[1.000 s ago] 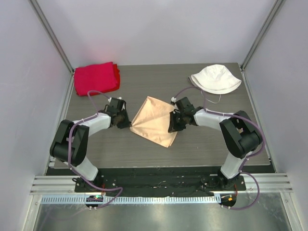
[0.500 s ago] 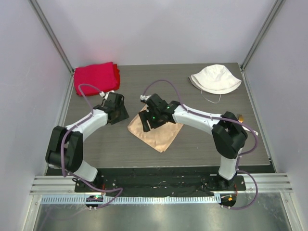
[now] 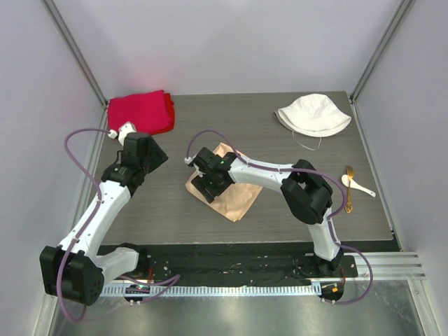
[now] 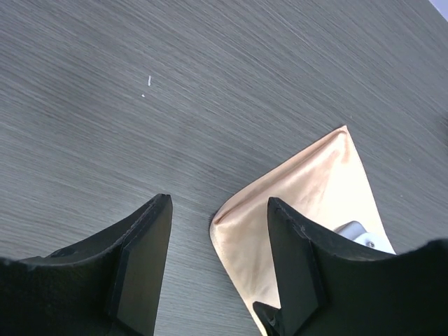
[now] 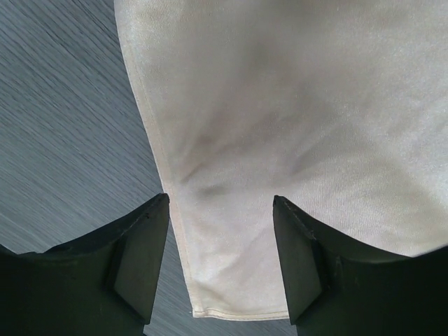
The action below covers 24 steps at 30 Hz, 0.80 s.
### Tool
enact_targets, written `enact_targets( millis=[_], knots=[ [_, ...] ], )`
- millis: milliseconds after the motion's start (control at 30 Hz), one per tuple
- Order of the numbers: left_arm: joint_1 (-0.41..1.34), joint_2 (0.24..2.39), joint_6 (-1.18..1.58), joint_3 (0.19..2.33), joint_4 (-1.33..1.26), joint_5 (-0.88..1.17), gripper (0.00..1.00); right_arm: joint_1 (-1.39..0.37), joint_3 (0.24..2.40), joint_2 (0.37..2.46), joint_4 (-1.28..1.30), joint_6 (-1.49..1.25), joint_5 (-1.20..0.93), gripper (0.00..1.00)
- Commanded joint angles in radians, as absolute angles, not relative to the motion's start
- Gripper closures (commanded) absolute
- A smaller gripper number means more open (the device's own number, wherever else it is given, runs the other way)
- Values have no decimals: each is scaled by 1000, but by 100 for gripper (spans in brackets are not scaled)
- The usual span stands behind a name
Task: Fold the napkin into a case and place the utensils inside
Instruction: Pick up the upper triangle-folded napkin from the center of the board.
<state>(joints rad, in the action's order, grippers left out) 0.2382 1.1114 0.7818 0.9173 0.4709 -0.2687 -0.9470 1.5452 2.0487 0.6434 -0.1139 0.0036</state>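
Note:
The peach satin napkin lies folded over on itself on the table, a flat slanted shape; whether it forms a case I cannot tell. My right gripper hovers open over its left part. In the right wrist view the cloth runs between the open fingers with its hemmed end below. My left gripper is open, raised to the left of the napkin. Its wrist view shows a napkin corner past the fingers. The utensils, a white spoon and a gold fork, lie at the far right.
A thick red cloth sits at the back left corner. A white bucket hat lies at the back right. Frame posts and white walls bound the dark wooden table. The right arm stretches across the table's middle.
Both grippers went from shut on the napkin's corners to open. The right arm swept left, folding the cloth over. The left arm pulled back up and left. The utensils came into view.

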Motion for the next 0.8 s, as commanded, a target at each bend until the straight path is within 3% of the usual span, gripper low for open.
enact_targets(
  millis=[0,567,767],
  knots=[
    [229,1100,776,913,485,-241,39,-959,1531,2039,634,-52,12,36],
    [213,1112,769,908,469,-181,39,-1003,1467,2100,591,-71,66,46],
    [202,1100,767,910,477,-178,39,-1022,1442,2163,566,-142,153,60]
  ],
)
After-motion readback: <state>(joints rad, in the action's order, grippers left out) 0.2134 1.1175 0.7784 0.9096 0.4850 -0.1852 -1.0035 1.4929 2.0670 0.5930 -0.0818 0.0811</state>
